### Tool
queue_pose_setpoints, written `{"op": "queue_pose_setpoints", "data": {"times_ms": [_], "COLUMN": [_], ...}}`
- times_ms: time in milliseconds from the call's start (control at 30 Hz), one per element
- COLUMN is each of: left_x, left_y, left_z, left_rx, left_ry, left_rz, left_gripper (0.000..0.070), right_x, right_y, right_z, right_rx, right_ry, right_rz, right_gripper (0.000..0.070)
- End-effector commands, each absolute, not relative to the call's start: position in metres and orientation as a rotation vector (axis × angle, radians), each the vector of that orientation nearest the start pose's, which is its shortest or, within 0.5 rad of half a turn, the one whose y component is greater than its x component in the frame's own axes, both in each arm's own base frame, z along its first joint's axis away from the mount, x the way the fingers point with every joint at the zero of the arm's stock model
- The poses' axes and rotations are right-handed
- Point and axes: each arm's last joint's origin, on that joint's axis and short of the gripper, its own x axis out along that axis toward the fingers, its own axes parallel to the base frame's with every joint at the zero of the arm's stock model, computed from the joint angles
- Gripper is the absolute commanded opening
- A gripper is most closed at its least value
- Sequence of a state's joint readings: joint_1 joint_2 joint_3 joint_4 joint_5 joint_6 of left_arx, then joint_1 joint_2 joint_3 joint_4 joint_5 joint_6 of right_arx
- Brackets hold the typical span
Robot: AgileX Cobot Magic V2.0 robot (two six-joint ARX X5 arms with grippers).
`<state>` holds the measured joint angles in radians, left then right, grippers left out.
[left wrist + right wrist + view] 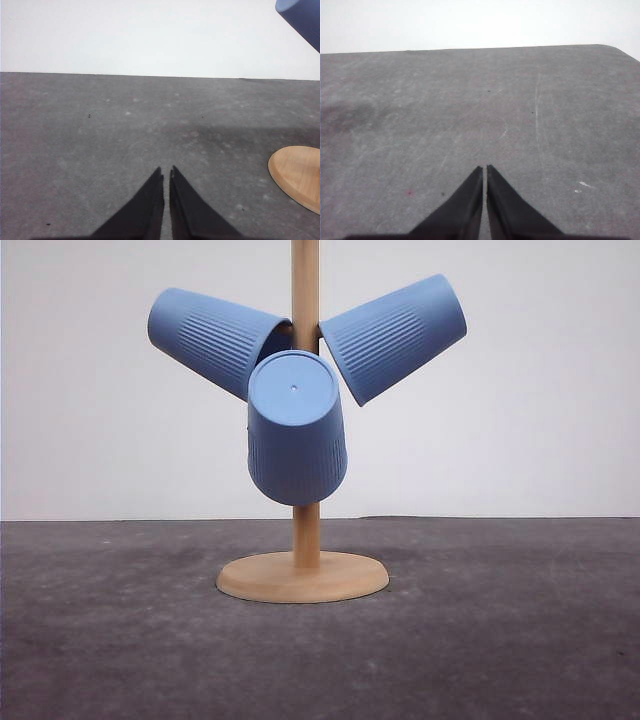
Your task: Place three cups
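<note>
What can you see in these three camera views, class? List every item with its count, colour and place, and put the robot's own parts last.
cups: 3, light blue, hung upside down on the stand, one left, one right, one facing forward
cup stand: 1, pale wood, round base and upright pole, on the table's middle
table: 1, dark grey, beneath everything
wall: 1, white, behind the table
left gripper: 1, black, shut, above bare table
right gripper: 1, black, shut, above bare table

We find no text, label, brand, number or sign to read anywhere: the three cups (pixel 297 430) carry only plain ribbing, and the wooden stand (pixel 303 576) and grey worktop (pixel 500 640) bear no markings.
</note>
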<state>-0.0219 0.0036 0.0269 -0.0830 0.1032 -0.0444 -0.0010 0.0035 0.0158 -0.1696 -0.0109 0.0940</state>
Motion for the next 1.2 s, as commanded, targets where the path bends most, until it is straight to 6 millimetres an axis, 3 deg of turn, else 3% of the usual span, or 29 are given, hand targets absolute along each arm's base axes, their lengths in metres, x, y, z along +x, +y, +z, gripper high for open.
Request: {"op": "queue_pose_setpoints", "data": {"times_ms": [0,1167], "left_x": [0.0967,0.0967], "left_y": [-0.0051,-0.0051], "left_z": [0.1604,0.1604], "left_rx": [-0.044,-0.044], "left_ry": [0.068,0.068], "left_rz": [-0.124,-0.124], "left_gripper": [0.0,0.0], "right_x": [0.0961,0.0961], "right_y": [0.0002,0.0002], "right_z": [0.1523,0.1523], "right_rx": [0.105,0.105], "right_ry": [0.149,0.149], "right_rz": [0.002,0.002], "right_gripper": [0.0012,0.0012]}}
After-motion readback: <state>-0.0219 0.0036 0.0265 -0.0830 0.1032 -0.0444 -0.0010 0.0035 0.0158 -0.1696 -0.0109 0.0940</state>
